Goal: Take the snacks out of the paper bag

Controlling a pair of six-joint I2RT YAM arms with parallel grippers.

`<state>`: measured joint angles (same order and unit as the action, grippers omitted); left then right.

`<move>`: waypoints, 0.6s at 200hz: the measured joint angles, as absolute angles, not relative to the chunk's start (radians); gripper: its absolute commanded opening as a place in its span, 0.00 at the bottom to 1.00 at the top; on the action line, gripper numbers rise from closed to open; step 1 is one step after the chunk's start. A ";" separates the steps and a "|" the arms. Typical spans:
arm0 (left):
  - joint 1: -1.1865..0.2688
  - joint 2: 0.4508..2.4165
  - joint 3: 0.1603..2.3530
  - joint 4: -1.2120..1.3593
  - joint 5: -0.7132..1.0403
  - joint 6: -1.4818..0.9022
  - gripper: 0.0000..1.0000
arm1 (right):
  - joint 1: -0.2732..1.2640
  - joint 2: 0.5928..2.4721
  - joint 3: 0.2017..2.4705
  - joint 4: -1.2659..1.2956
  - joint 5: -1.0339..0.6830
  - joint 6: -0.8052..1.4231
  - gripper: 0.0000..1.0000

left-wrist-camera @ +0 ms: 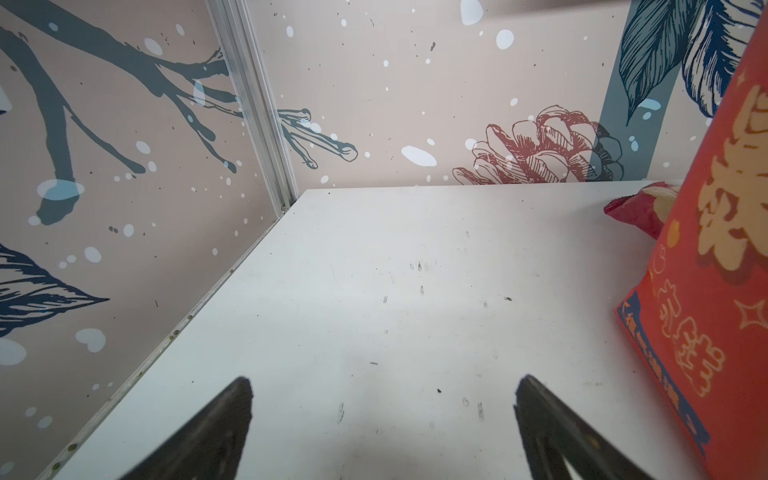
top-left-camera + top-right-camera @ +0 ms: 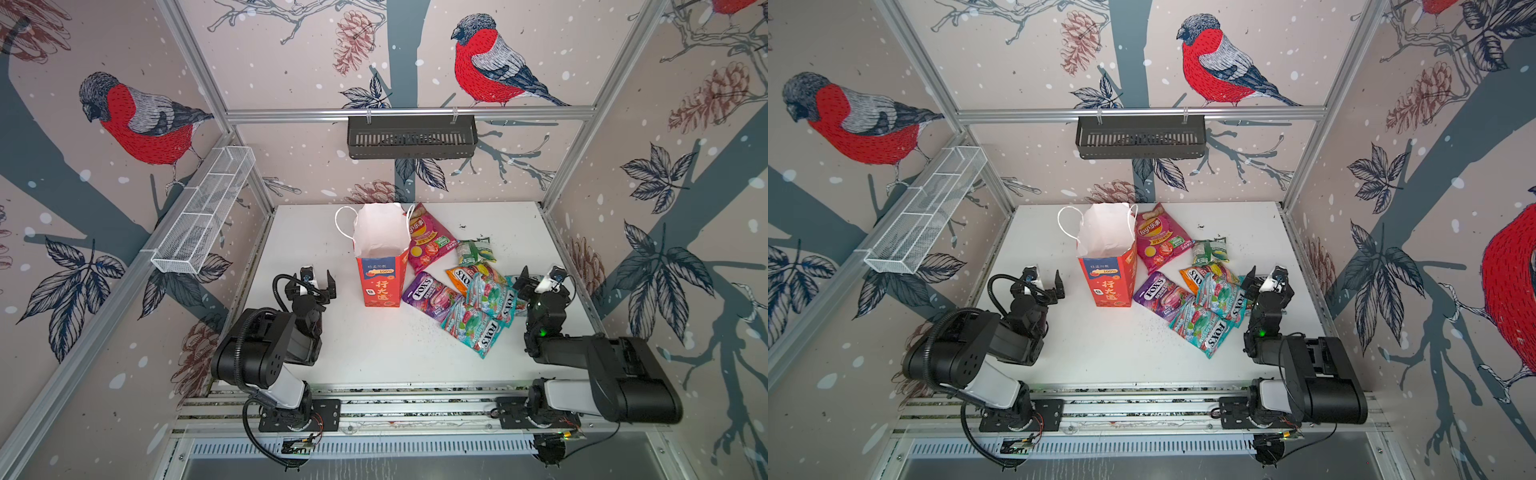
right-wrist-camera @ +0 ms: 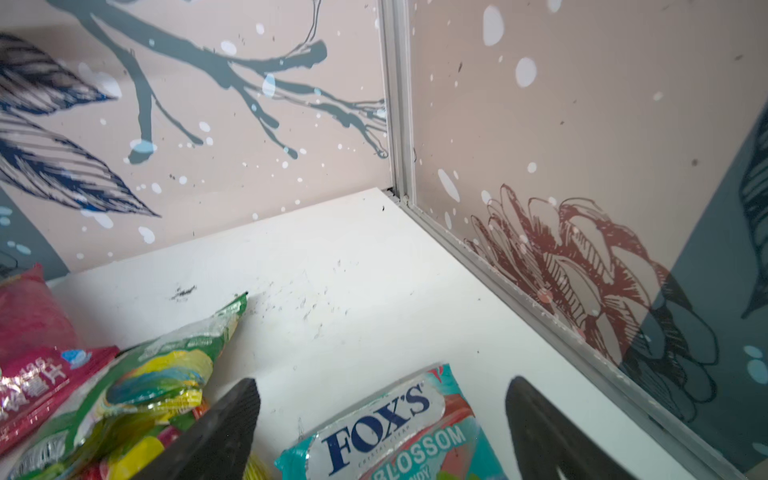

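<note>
Red paper bag (image 2: 382,286) upright; snacks (image 2: 473,328) beside it; left jaws wide, right jaws wide, empty.

Snacks (image 2: 478,291) lie R of paper bag (image 2: 381,282) — on table (image 2: 374,353).

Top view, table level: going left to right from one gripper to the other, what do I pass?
left gripper → red paper bag → purple FOX'S pack → right gripper. The other snacks overlap one another in the pile, so their order is unclear and they are left out.
</note>
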<state>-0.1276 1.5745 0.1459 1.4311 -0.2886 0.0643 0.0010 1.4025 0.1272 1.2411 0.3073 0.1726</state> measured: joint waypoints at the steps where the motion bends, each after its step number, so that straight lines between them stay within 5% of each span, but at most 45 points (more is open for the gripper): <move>1: -0.128 1.575 0.146 1.431 -0.289 0.065 0.97 | 0.001 1.406 0.127 1.243 0.307 0.172 0.95; 120: -0.128 1.575 0.156 1.430 -0.291 0.068 0.97 | 0.041 1.537 0.191 1.325 0.287 0.102 0.99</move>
